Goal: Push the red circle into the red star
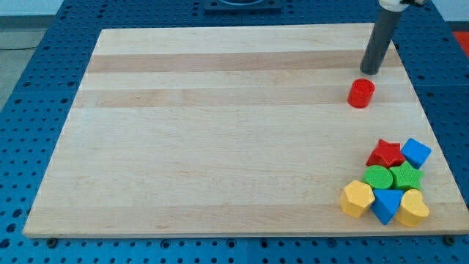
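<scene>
My tip [370, 72] ends a straight, smooth dark grey rod under a pale collar.

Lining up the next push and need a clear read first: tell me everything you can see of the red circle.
The red circle is a small, squat, solid red cylinder with a matte look, standing upright on its flat face on the wooden board, near the view's upper right. It stands alone, touching no block. My tip is just above it toward the view's top right, with a small gap. The red star lies well below it, in the cluster at the view's lower right.
</scene>
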Tool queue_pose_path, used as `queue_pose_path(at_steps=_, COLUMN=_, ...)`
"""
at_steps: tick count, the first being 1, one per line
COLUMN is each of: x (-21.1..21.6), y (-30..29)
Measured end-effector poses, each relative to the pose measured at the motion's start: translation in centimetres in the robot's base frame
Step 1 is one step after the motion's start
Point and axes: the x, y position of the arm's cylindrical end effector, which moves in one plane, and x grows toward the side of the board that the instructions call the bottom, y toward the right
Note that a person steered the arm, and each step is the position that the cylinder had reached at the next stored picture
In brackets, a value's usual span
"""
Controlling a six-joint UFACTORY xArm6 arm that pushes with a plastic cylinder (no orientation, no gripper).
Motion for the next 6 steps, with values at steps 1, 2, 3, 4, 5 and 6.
queue_pose_path(at_steps=1, x=1.1, y=-0.9)
queue_pose_path(at_steps=2, x=2.4, y=-2.2)
queue_pose_path(at_steps=3, x=3.7, y=-3.0)
queue_pose_path(at_steps=4, x=5.6, y=-3.0)
queue_pose_path(at_steps=5, x=8.3, y=-3.0)
queue_pose_path(at_steps=6, x=10.5, y=-3.0)
